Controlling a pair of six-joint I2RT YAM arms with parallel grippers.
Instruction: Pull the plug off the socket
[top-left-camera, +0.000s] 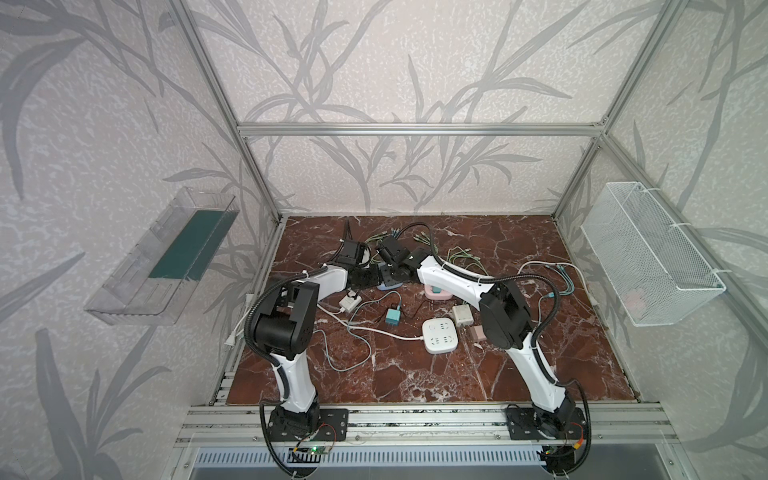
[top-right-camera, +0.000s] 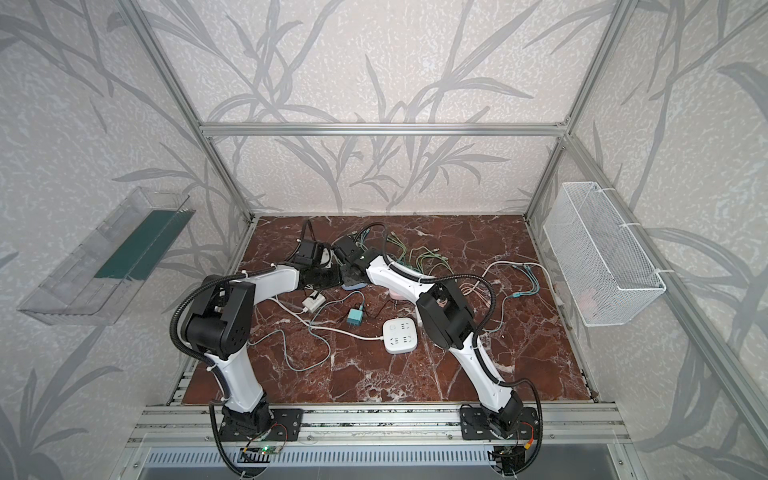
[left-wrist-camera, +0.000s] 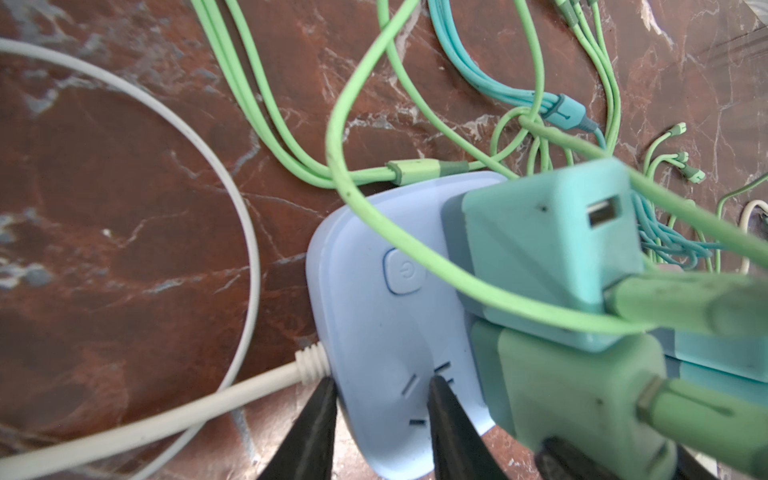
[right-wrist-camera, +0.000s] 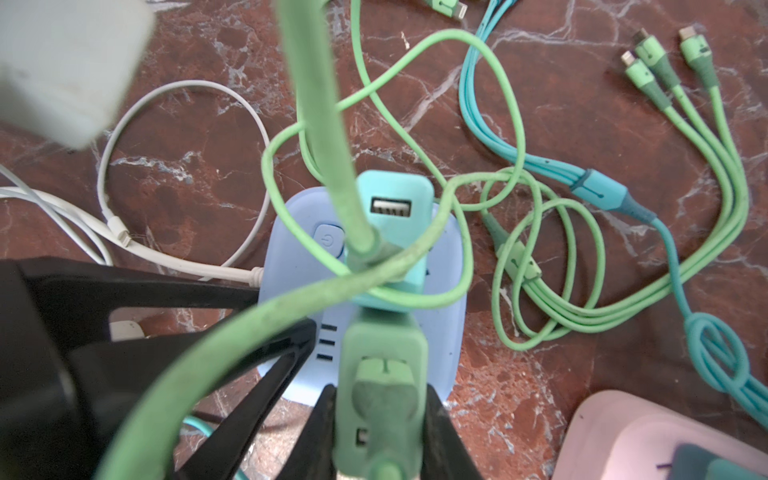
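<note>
A light-blue socket (left-wrist-camera: 365, 299) lies on the marble floor and shows in both top views (top-left-camera: 388, 286) (top-right-camera: 353, 286). On its face stand a green plug (left-wrist-camera: 573, 395) and a teal plug (left-wrist-camera: 548, 241), each with a green cable. My left gripper (left-wrist-camera: 380, 380) is shut on the socket's edge, beside its white cord. One of its fingers lies on the face and the other on the side. My right gripper (right-wrist-camera: 379, 390) is shut on the green plug (right-wrist-camera: 382, 353). That plug's prongs are hidden. The socket (right-wrist-camera: 449, 257) lies below it.
Green and teal cables (right-wrist-camera: 623, 195) tangle behind the socket. A pink socket (right-wrist-camera: 665, 436) lies close on the right. Nearer the front are a white socket strip (top-left-camera: 440, 334), a teal charger (top-left-camera: 392, 316) and a white charger (top-left-camera: 349, 303). A wire basket (top-left-camera: 648, 253) hangs right, a clear bin (top-left-camera: 162, 257) left.
</note>
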